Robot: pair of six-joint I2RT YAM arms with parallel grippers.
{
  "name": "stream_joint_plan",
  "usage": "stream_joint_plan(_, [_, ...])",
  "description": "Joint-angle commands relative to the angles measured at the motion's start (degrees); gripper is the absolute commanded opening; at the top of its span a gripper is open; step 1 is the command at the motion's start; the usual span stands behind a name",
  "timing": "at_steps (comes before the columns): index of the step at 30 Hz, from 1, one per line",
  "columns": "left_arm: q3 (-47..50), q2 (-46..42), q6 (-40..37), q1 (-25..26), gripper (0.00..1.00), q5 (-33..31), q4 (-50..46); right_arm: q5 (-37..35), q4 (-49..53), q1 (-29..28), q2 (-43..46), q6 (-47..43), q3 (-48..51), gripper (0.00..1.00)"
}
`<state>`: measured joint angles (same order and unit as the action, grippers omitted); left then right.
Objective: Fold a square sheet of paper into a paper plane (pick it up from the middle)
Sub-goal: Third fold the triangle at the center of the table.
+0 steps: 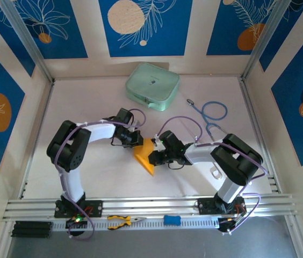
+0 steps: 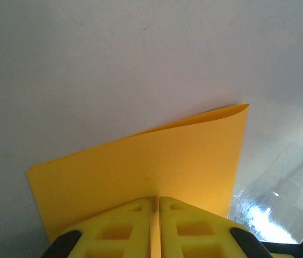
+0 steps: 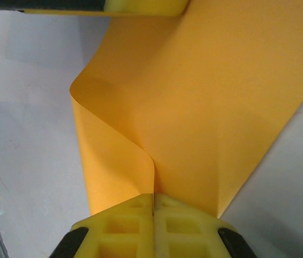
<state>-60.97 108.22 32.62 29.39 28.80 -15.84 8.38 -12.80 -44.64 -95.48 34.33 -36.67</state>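
While both arms bend inward to meet mid-table, the left pincer [image 1: 132, 138] and the right pincer [image 1: 154, 157] are each clamped shut on the square sheet of paper [image 1: 145, 157], which spans the short gap between them. From the right wrist, the orange-yellow sheet rises ahead of the closed jaws and curls over in a soft, uncreased bend. This looks like an early step, probably the first fold, with no plane shape yet. Next, the edges likely need aligning and the bend pressing flat on the surface.

Blue wall panels with leaf prints enclose the pincers. The white table [image 1: 103, 177] lies smooth beneath them. Beyond the pincers sits a pale green case [image 1: 152, 85]. A stethoscope [image 1: 210, 115] lies beyond the right pincer. Behind both, by the arm bases, are small orange-handled pliers [image 1: 122, 221].
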Motion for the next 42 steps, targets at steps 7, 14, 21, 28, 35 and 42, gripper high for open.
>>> stream_joint_plan(7, [-0.6,2.6,-1.0,0.3,0.11,0.0,-1.4,0.8,2.4,0.5,0.0,-1.4,-2.0,0.0])
stream_joint_plan(14, [-0.5,2.1,-1.1,0.2,0.11,-0.3,-1.7,0.3,2.8,0.5,-0.2,-1.3,-1.7,0.0])
stream_joint_plan(21, [-0.6,1.6,-1.0,0.3,0.11,-0.3,-1.9,-0.5,3.2,0.5,0.2,-1.4,-1.3,0.0])
stream_joint_plan(28, [-0.6,1.7,-1.1,0.2,0.1,-0.2,-1.9,-1.2,4.2,0.2,0.4,-1.6,-1.7,0.0])
stream_joint_plan(35, [-0.6,1.8,-1.1,0.2,0.1,-0.1,-1.8,-1.2,4.2,0.2,-0.6,-1.5,-1.7,0.0])
stream_joint_plan(42, [-0.5,1.6,-1.2,0.2,0.1,-0.5,-2.0,-2.0,4.8,-0.3,0.7,-1.2,-1.5,0.0])
